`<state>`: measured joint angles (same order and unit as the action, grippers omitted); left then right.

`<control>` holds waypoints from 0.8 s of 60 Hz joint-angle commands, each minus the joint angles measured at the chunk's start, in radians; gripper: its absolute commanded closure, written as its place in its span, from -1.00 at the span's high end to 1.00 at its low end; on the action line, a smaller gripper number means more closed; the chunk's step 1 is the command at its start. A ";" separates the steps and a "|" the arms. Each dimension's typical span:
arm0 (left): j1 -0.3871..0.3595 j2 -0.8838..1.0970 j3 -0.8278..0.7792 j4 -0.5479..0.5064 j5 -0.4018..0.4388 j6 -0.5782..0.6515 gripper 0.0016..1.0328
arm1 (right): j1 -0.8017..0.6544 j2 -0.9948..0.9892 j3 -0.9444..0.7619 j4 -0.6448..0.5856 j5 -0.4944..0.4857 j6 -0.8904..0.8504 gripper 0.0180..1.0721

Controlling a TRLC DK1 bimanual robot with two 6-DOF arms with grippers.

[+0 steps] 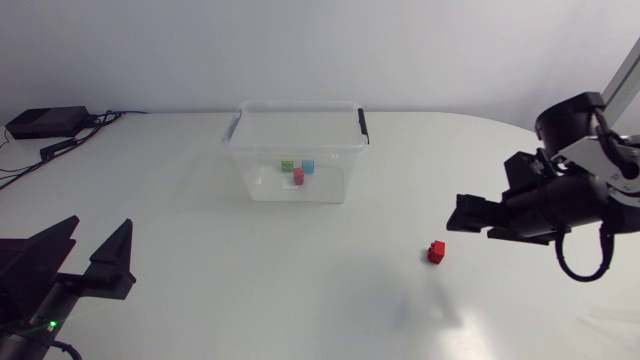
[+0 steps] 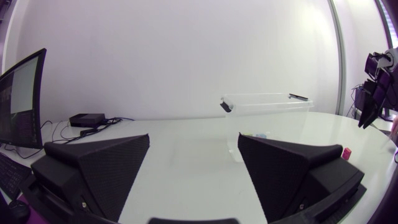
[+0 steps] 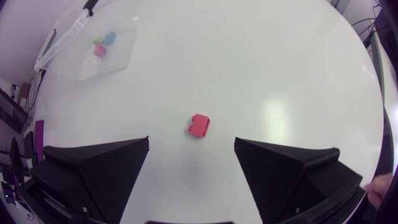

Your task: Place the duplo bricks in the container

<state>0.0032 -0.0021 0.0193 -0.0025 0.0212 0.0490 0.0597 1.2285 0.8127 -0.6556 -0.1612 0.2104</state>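
Container: clear plastic container [image 1: 297, 150], boxy with rounded corners, dark clips at both short ends, open top, sitting toward the back of the surface [image 1: 200, 250].
Inside it: three little bricks on the floor. The green brick [image 1: 287, 166] and blue brick [image 1: 308, 167] are side by side, and the pink brick [image 1: 298, 177] is just in front of them.
Materials: bricks look like chunky hard plastic, the surface is white, smooth and a bit shiny.
Red brick [image 1: 436, 252]: out on the surface, well apart from the container.
Right hand [image 1: 456, 214]: matte black wedge fingers spread wide, gripping nothing. The red brick lies below, just ahead of the gap, touching neither finger.
Left hand [image 1: 101, 222]: also spread, nothing in it, well apart from every brick.
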 commanded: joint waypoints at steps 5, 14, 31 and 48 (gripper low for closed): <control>0.000 -0.010 -0.018 0.004 0.005 0.006 0.92 | 0.008 0.114 0.029 -0.018 -0.006 0.046 0.90; 0.000 -0.010 -0.018 0.004 0.006 0.006 0.92 | 0.008 0.200 0.046 -0.013 -0.006 0.052 0.90; 0.000 -0.010 -0.018 0.004 0.005 0.006 0.92 | 0.023 0.384 0.059 0.050 -0.040 0.072 0.90; 0.000 -0.010 -0.018 0.004 0.006 0.006 0.92 | 0.043 0.404 0.074 0.068 -0.040 0.080 0.90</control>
<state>0.0032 -0.0021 0.0193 -0.0021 0.0212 0.0490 0.0910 1.6127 0.8623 -0.5949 -0.1986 0.2623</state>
